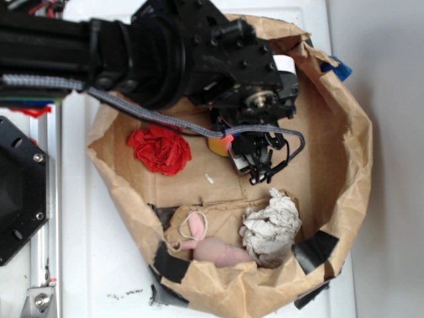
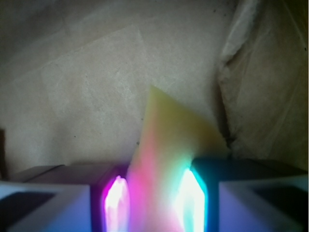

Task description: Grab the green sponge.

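Clamped on the green sponge [image 2: 166, 145], the end effector [image 2: 157, 203] has the foam pinched between its two fingers, as the wrist view shows: the left pad [image 2: 116, 203] glows magenta, the right one cyan, and the pale yellow foam fills the gap between them and rises above in a tapering wedge. Behind the wedge lies creased brown paper only.

From the exterior view the black arm [image 1: 132, 46] enters from the upper left and reaches over a brown paper bag [image 1: 344, 159] with rolled-down walls, standing on a white bench [image 1: 106, 278]. The end effector [image 1: 255, 159] hangs over the middle of the bag floor. A small yellow patch of the green sponge [image 1: 217, 146] shows at its left side, most of it hidden by the arm body. Whether the sponge touches the bag floor cannot be told.

Other contents of the bag:
- A crumpled red paper wad [image 1: 160, 149] lies left of the end effector, apart from it.
- A crumpled white-grey paper ball [image 1: 271, 228] lies near the front wall, below the end effector.
- A pink soft object [image 1: 212, 248] lies beside the paper ball to its left; its kind is unclear.

Black tape patches [image 1: 317, 250] mark the front wall of the bag. A grey braided cable [image 1: 152, 116] runs along the arm.
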You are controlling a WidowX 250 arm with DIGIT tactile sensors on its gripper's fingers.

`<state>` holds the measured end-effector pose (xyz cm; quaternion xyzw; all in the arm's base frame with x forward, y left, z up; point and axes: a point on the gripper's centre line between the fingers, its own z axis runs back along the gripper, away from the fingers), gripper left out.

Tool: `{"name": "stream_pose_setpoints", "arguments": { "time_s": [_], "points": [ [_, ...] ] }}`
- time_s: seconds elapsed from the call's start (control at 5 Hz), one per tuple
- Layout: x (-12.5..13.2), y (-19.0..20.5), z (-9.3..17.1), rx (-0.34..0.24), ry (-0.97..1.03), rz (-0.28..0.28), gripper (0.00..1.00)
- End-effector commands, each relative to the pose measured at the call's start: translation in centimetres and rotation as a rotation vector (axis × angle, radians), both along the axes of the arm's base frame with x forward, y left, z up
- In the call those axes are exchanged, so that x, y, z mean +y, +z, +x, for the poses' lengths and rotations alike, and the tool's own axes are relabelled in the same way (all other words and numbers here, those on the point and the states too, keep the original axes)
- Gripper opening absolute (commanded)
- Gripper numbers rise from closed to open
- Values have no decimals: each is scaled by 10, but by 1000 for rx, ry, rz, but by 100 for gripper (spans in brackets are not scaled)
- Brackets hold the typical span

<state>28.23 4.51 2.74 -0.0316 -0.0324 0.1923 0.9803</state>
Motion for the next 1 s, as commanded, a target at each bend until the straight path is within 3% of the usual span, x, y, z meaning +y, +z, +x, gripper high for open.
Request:
{"name": "stream_pose_setpoints", "arguments": {
  "time_s": [0.0,0.2,0.4,0.8],
  "points": [
    [-20,73,-1,-141,-111,37,0],
    [-34,121,-11,-110,-213,-26,0],
    [-42,151,-22,-90,-302,-51,0],
    [-42,148,-26,-95,-304,13,0]
  ]
}}
